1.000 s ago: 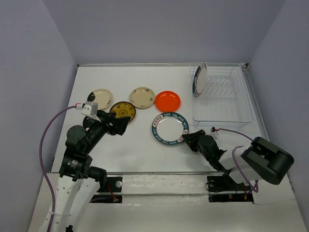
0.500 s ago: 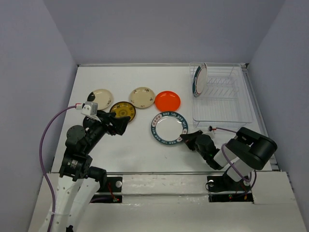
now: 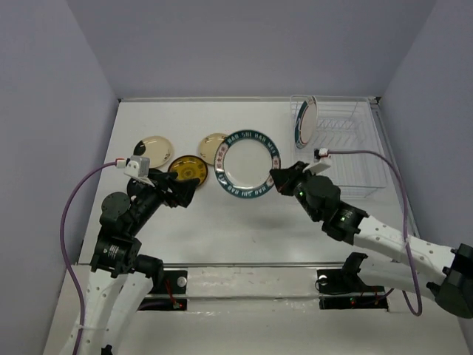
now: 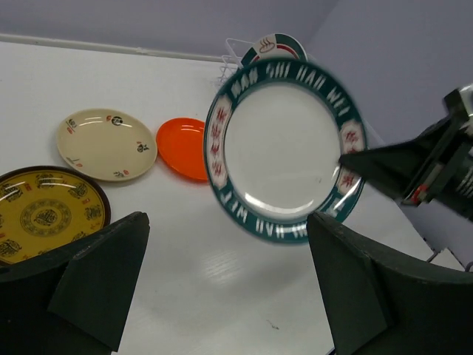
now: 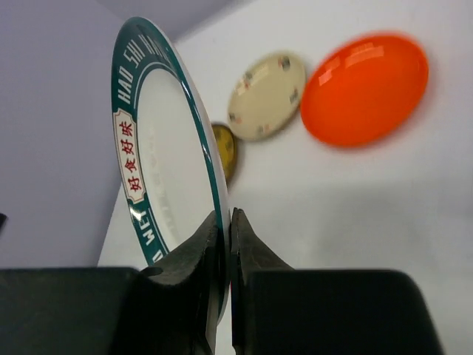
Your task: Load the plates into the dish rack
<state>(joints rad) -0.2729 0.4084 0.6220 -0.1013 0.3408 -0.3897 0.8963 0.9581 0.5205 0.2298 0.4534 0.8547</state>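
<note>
My right gripper [image 3: 278,177] [image 5: 225,214] is shut on the right rim of a white plate with a teal lettered rim [image 3: 250,164] [image 5: 166,148] [image 4: 284,148], held tilted up above the table. A second teal-rimmed plate [image 3: 304,122] stands upright at the left end of the clear dish rack [image 3: 362,174]. An amber plate [image 3: 185,166] [image 4: 44,218], two cream plates [image 3: 156,147] [image 3: 211,144] and an orange plate [image 5: 366,89] [image 4: 181,148] lie flat on the table. The lifted plate hides the orange one in the top view. My left gripper [image 3: 191,186] [image 4: 225,237] hangs open and empty beside the amber plate.
The rack sits at the back right corner against the grey walls. The flat plates form a row across the middle of the white table. A purple cable loops along each arm.
My right gripper has shut on the teal-rimmed plate's rim and lifted it off the table, tilting it up and carrying it back over the orange plate. The left arm has stayed still.
</note>
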